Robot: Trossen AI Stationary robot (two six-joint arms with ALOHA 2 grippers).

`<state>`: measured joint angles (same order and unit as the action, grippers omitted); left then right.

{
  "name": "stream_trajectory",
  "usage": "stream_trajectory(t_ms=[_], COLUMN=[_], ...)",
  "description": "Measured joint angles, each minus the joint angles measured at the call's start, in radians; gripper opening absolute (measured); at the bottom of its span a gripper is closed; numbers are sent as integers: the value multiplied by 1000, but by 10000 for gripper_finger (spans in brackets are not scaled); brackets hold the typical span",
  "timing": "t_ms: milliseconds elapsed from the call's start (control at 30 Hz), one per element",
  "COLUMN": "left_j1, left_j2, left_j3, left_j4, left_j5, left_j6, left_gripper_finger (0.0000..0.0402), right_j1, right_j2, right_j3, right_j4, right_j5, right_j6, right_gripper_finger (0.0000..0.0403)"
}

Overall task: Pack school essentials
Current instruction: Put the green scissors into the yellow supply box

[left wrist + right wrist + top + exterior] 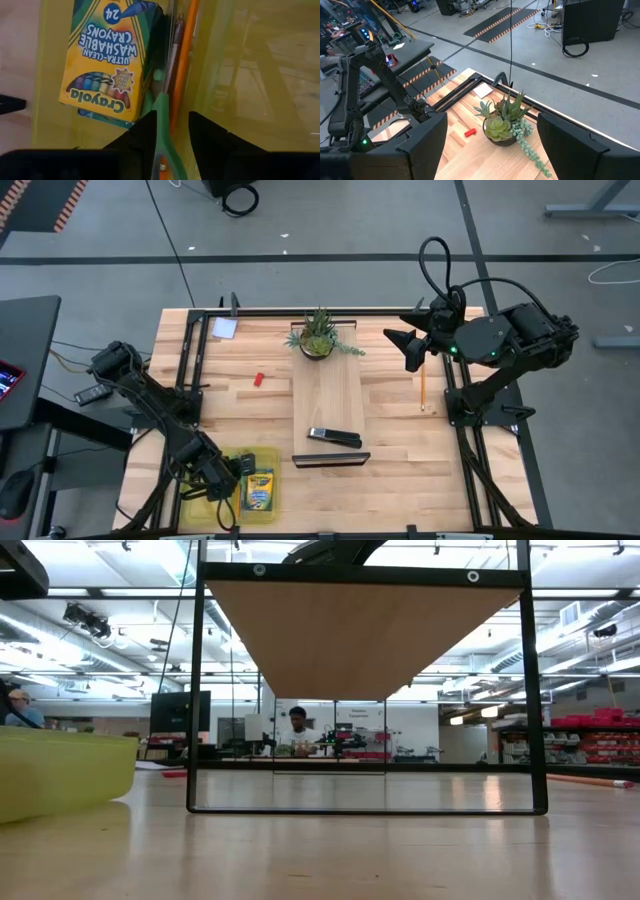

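left gripper [170,131] fingers slightly apart astride green-handled scissors [161,107], blades pointing away alongside orange pen [182,60], beside crayon box [112,55], right gripper [412,350] fingers wide apart above the table

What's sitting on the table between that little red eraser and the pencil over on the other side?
In the high view, a potted plant on a wooden board lies between the red eraser and the pencil.

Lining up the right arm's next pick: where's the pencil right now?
In the high view the pencil lies on the table's right side, just below the right gripper and alongside the right frame rail, well right of the raised wooden board.
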<state>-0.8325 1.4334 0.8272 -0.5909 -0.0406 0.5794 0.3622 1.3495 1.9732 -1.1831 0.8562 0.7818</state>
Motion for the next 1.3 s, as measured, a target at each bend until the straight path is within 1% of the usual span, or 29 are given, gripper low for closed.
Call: stream_trajectory(t_ms=[100, 200, 300, 367, 533, 700, 833, 1033, 1300], left_j1=[0, 0, 2, 6, 32, 76, 98, 103, 115], left_j2=[0, -1, -11, -16, -33, -45, -45, -44, -41], left_j3=[0, 0, 0, 6, 59, 66, 65, 37, -14], left_j4=[1, 1, 0, -17, -141, -279, -341, -291, -99], left_j5=[-6, -45, -82, -87, -92, -93, -53, -41, -49], left_j6=[-1, -30, -75, -103, -172, -254, -255, -254, -236], left_gripper_finger=[130, 132, 127, 121, 105, 91, 81, 73, 74], right_j1=[0, 0, 0, 0, 0, 0, 0, 0, 0], right_j2=[0, 0, 0, 0, 0, 0, 0, 0, 0], right_j3=[0, 0, 0, 0, 0, 0, 0, 0, 0], right_j4=[0, 0, 0, 0, 0, 0, 0, 0, 0], right_j5=[0, 0, 0, 0, 0, 2, 3, 4, 8], right_j6=[0, 0, 0, 0, -3, -7, -7, -7, -8], right_gripper_finger=[314, 314, 314, 314, 314, 314, 314, 314, 314])
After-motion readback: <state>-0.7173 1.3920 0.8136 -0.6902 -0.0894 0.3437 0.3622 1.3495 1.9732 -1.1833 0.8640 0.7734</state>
